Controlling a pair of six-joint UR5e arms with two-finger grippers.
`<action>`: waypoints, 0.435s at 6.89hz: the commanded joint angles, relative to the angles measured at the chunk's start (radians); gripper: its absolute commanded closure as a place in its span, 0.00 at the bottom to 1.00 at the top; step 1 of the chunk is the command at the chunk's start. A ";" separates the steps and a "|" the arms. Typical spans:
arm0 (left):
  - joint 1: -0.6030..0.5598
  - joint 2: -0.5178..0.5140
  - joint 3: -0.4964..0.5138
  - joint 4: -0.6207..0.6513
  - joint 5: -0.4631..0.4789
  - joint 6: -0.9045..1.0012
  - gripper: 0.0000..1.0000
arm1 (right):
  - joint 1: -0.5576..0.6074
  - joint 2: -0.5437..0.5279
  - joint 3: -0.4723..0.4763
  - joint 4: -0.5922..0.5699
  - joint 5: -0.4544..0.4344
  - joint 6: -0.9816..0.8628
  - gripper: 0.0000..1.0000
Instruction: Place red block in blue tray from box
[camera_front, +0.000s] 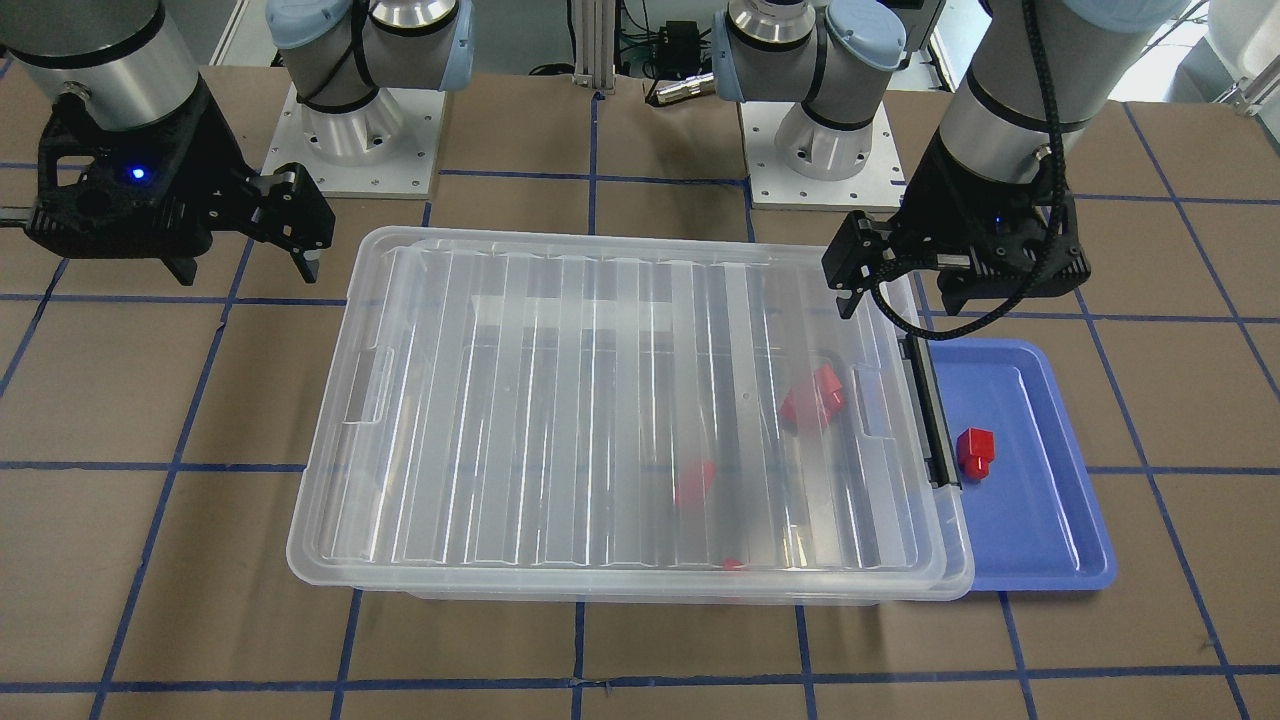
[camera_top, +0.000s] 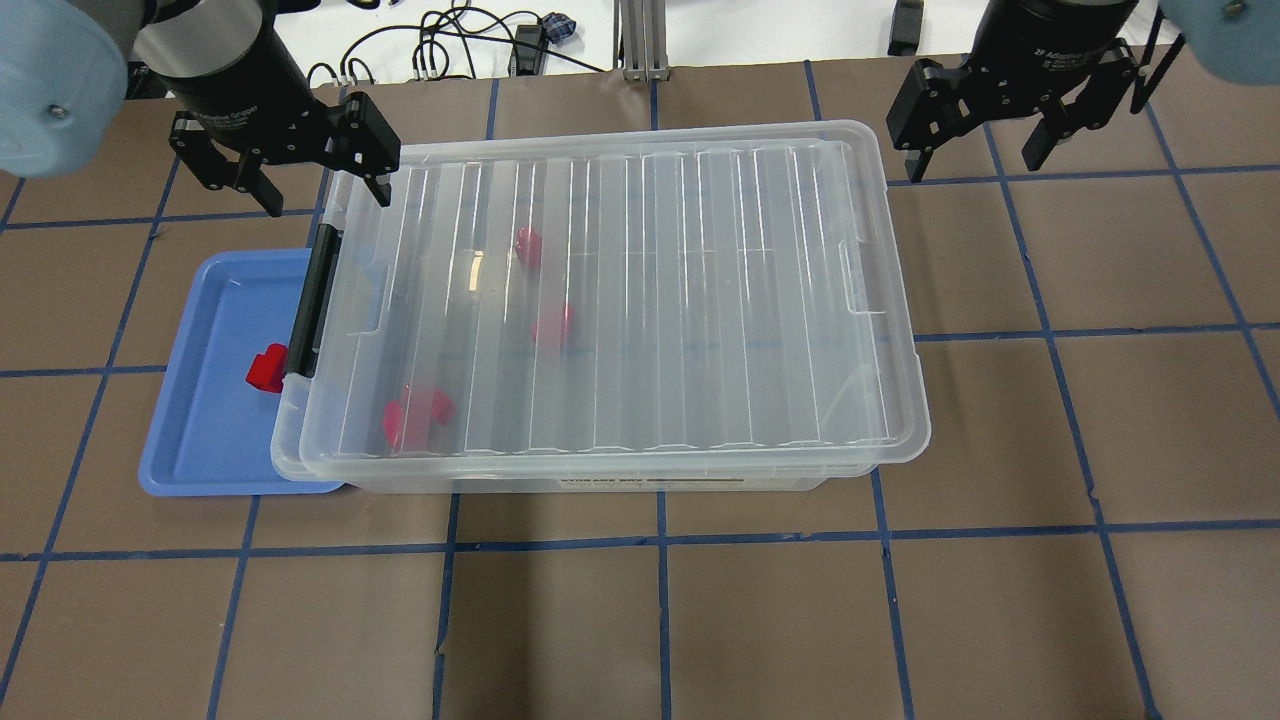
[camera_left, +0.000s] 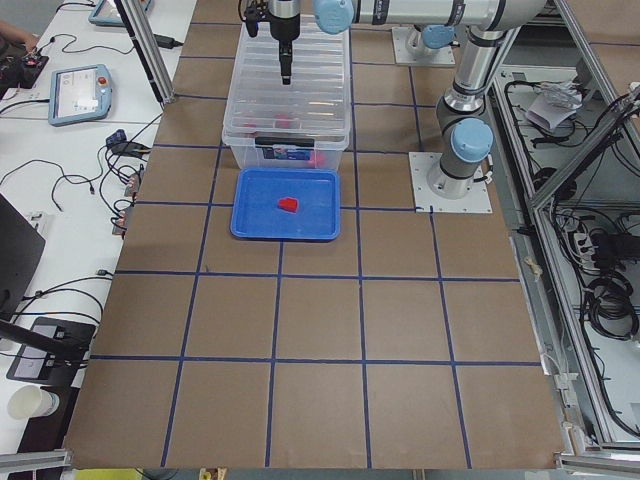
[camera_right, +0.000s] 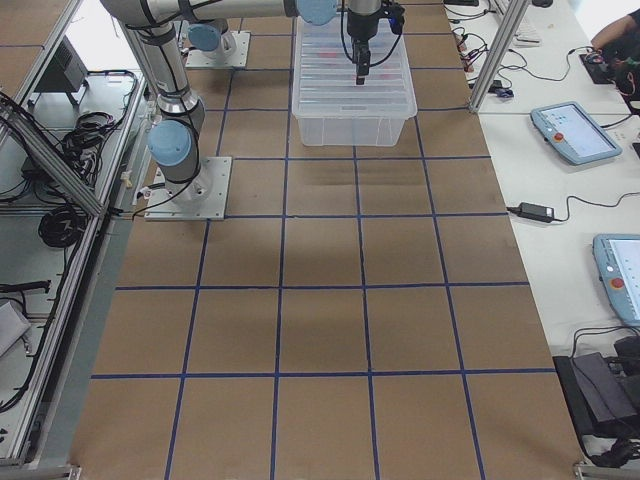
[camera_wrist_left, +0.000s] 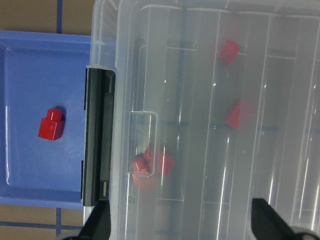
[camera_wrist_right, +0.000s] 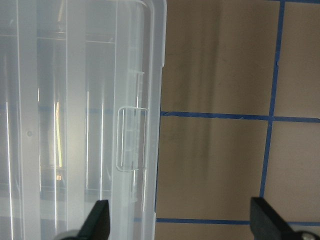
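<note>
A red block (camera_front: 975, 452) lies in the blue tray (camera_front: 1050, 520), which sits against the latch end of the box (camera_front: 600, 400). The block also shows in the overhead view (camera_top: 266, 368) and the left wrist view (camera_wrist_left: 51, 126). The box's clear ribbed lid is on. Several more red blocks (camera_top: 415, 415) show blurred through it. My left gripper (camera_top: 325, 195) is open and empty, above the box's latch-end corner by the tray (camera_top: 200, 440). My right gripper (camera_top: 972, 160) is open and empty, above the table just beyond the box's other end.
The black latch handle (camera_front: 930, 400) lies along the box edge that overhangs the tray. Brown table with blue grid tape surrounds the box. The arm bases (camera_front: 350, 130) stand behind it. Cables and tablets lie on side benches (camera_left: 80, 95).
</note>
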 joint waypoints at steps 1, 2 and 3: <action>0.000 -0.002 0.009 0.008 0.003 0.007 0.00 | 0.005 0.007 -0.005 0.001 0.005 0.005 0.00; 0.000 0.000 0.006 0.011 0.003 0.007 0.00 | 0.005 0.005 -0.005 0.003 0.005 0.005 0.00; -0.001 -0.002 0.003 0.013 0.002 0.005 0.00 | 0.005 0.005 -0.004 0.003 0.003 0.005 0.00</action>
